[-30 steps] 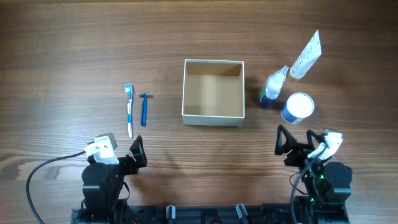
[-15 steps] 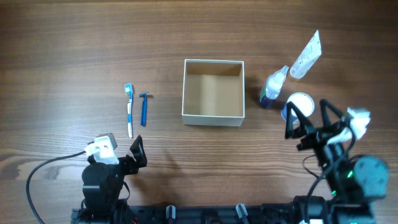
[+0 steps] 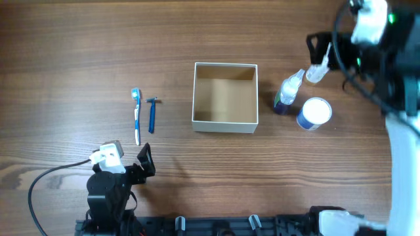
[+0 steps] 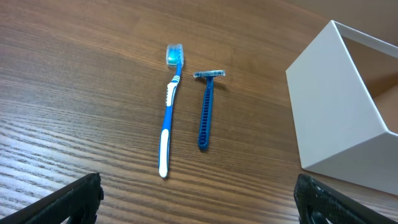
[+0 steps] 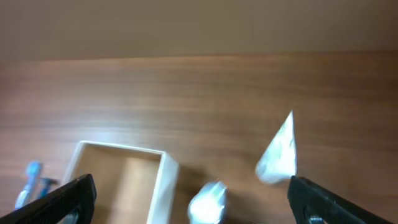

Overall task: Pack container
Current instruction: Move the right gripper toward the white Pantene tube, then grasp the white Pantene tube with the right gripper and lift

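One container (image 3: 224,98), a square shallow cardboard box with white outer walls and a brown inside, stands at the middle of the wooden table (image 3: 79,46), its brown floor fully in view. Just right of it stands a small clear bottle (image 3: 289,92) with a dark blue base. A round blue-and-white jar (image 3: 314,113) sits just beside that bottle, on the robot's side. A white tube (image 3: 316,72) lies beyond the bottle. In the overhead view it is partly hidden by the right gripper (image 5: 191,184), which hangs above it with fingers spread wide, grasping nothing. Left of the container, well apart from it, a blue razor (image 3: 152,115) and a blue-and-white toothbrush (image 3: 136,117) lie side by side without touching. We find the left gripper (image 4: 198,200) on the robot's side of the toothbrush, fingers released wide, holding nothing.
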`<state>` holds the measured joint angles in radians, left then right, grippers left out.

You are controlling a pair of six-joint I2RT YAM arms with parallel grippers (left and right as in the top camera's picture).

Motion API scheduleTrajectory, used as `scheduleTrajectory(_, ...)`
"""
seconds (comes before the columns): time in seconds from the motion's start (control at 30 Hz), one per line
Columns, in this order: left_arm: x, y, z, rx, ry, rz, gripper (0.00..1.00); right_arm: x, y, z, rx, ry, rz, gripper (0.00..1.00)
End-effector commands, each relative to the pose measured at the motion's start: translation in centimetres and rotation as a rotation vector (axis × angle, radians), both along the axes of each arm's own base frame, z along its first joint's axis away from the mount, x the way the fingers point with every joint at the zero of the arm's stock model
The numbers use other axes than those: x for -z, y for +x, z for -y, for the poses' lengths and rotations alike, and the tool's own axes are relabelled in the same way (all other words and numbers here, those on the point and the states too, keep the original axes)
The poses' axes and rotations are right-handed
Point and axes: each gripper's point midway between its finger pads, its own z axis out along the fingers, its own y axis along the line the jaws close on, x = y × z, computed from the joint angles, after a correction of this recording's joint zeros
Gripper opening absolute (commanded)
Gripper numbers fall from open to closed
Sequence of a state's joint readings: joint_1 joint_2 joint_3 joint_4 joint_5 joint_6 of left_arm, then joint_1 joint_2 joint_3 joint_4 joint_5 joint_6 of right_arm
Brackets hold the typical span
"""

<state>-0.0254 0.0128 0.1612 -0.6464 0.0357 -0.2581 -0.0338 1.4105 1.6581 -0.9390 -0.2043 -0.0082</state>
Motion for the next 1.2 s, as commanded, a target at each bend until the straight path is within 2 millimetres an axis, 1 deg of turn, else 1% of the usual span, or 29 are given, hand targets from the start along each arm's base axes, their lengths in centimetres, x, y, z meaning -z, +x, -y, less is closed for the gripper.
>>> scheduleTrajectory(0.0, -0.1, 0.0, 0.1, -0.002, -0.010, 0.008, 1.00, 1.3, 2.9, 3.0, 0.068, -0.128, -0.027, 1.00)
scheduleTrajectory(0.03, 0.0, 0.0, 0.1, -0.002, -0.010, 0.008, 1.00, 2.7, 3.8, 4.1, 0.098, -0.122, -0.060, 1.00)
scheduleTrajectory(0.13, 0.0, 0.0, 0.1, -0.002, -0.010, 0.008, 1.00, 5.1, 4.9, 5.8, 0.129, -0.119, -0.118, 1.00)
scheduleTrajectory(0.2, 0.0, 0.0, 0.1, -0.002, -0.010, 0.008, 1.00, 7.1, 5.4, 6.6, 0.144, -0.115, -0.172, 0.99)
scheduleTrajectory(0.27, 0.0, 0.0, 0.1, -0.002, -0.010, 0.008, 1.00, 9.1, 5.7, 7.0, 0.147, -0.111, -0.228, 0.98)
scheduleTrajectory(0.4, -0.1, 0.0, 0.1, -0.002, -0.010, 0.008, 1.00, 12.5, 6.3, 7.0, 0.172, -0.071, -0.320, 0.91)
scheduleTrajectory(0.53, -0.1, 0.0, 0.1, -0.002, -0.010, 0.008, 1.00, 15.4, 6.3, 7.0, 0.173, -0.064, -0.401, 0.75)
scheduleTrajectory(0.6, 0.0, 0.0, 0.1, -0.002, -0.010, 0.008, 1.00, 16.3, 6.3, 7.0, 0.182, -0.054, -0.428, 0.61)
scheduleTrajectory(0.63, 0.0, 0.0, 0.1, -0.002, -0.010, 0.008, 1.00, 16.5, 6.3, 7.0, 0.189, -0.048, -0.434, 0.56)
scheduleTrajectory(0.73, 0.0, 0.0, 0.1, -0.002, -0.010, 0.008, 1.00, 16.3, 6.5, 7.3, 0.220, -0.049, -0.423, 0.28)
scheduleTrajectory(0.8, 0.0, 0.0, 0.1, -0.002, -0.010, 0.008, 1.00, 15.9, 6.5, 7.6, 0.235, -0.057, -0.412, 0.15)
scheduleTrajectory(0.83, -0.1, 0.0, 0.1, -0.002, -0.010, 0.008, 1.00, 15.7, 6.5, 7.6, 0.235, -0.058, -0.406, 0.06)
scheduleTrajectory(0.9, 0.0, 0.0, 0.1, -0.002, -0.010, 0.008, 1.00, 15.1, 6.4, 7.6, 0.235, -0.058, -0.391, 0.04)
scheduleTrajectory(1.0, 0.0, 0.0, 0.1, -0.002, -0.010, 0.008, 1.00, 13.1, 6.1, 7.4, 0.236, -0.058, -0.344, 0.04)
scheduleTrajectory(1.13, 0.0, 0.0, 0.1, -0.002, -0.010, 0.008, 1.00, 8.9, 5.4, 6.8, 0.230, -0.059, -0.237, 0.04)
scheduleTrajectory(1.17, -0.1, 0.0, 0.1, -0.002, -0.010, 0.008, 1.00, 7.3, 5.1, 6.4, 0.223, -0.061, -0.197, 0.04)
